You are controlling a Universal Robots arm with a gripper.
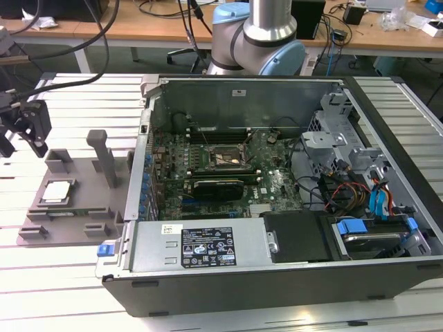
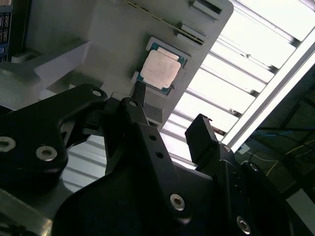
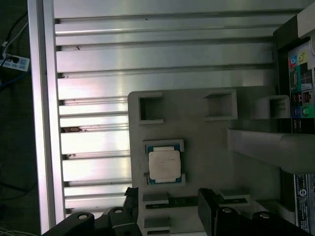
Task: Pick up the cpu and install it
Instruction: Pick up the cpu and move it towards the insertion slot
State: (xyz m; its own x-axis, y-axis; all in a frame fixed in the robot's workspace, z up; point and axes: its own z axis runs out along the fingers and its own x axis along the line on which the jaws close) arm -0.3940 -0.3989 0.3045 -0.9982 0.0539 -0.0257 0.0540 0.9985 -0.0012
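The cpu [image 1: 57,191] is a small square chip with a silvery top plate, lying flat in a recess of the grey fixture tray [image 1: 83,207] at the exterior view's left. In both wrist views the cpu [image 2: 161,69] [image 3: 164,164] lies bare, with nothing touching it. My black gripper [image 1: 26,128] hangs above the table, beyond the tray's far left corner and apart from the chip. Its fingers [image 2: 202,135] stand apart, so the gripper [image 2: 170,115] [image 3: 169,202] is open with nothing between them. The motherboard socket [image 1: 223,158] sits inside the open computer case.
The open computer case [image 1: 277,256] lies on the slatted aluminium table [image 1: 76,277], right of the tray. Grey posts [image 1: 107,158] rise from the tray near the chip. Cables, drive bays and a power supply crowd the case. The arm's base [image 1: 257,38] stands behind it.
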